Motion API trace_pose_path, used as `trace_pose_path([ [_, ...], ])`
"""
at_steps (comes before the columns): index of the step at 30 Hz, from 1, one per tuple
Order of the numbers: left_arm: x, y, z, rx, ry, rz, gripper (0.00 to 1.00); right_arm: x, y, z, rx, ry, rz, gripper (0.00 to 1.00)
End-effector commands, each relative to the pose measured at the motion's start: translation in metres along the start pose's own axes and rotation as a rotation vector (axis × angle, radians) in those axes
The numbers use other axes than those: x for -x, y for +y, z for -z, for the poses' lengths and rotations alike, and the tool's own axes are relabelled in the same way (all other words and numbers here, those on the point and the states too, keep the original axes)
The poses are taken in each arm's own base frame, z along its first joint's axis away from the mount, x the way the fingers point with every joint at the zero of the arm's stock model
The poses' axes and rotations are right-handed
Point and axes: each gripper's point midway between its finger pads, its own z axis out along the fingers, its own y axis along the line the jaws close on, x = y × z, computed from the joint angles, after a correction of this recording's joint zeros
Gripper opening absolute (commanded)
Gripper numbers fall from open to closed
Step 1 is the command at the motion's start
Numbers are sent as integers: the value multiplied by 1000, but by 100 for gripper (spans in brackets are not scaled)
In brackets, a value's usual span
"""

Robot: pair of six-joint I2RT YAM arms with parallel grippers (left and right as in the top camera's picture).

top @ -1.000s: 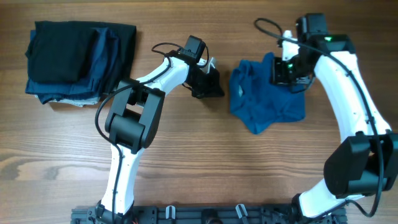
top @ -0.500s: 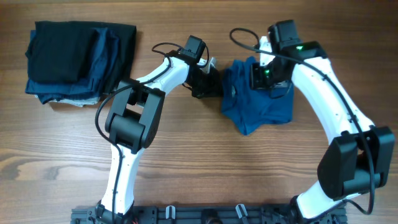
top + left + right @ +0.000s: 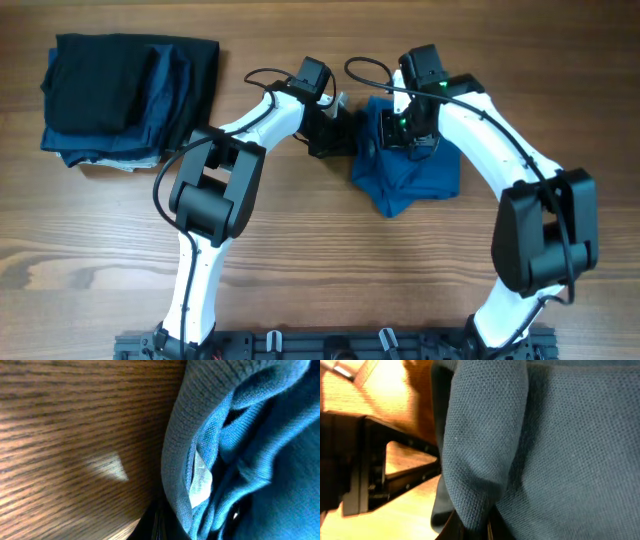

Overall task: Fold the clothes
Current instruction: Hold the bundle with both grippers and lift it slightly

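Right gripper (image 3: 405,135) has dragged the blue polo shirt (image 3: 415,182) left, clamped on a fold, likely centring it; closed left gripper (image 3: 340,136) touches its collar (image 3: 176,435)

Right claw (image 3: 398,137) and shirt (image 3: 415,182) further left.

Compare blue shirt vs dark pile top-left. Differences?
Colour: the blue shirt is medium blue; the dark pile is black and navy. Pose: the blue shirt is bunched up; the dark pile is folded flat. Contact: the right gripper pinches the blue shirt; nothing touches the dark pile. Both lie on the table.
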Motion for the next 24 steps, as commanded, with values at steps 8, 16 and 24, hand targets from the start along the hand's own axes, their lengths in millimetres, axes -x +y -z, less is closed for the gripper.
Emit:
trace_pose_path([
  [8, -14, 60, -31, 195, 36, 84, 4, -2, 6, -22, 43, 30, -56, 4],
  [16, -15, 61, -31, 199, 37, 86, 4, -3, 18, -22, 109, 40, -53, 37],
  [24, -14, 67, -29, 235, 29, 89, 4, -4, 24, -20, 149, 45, -22, 73],
])
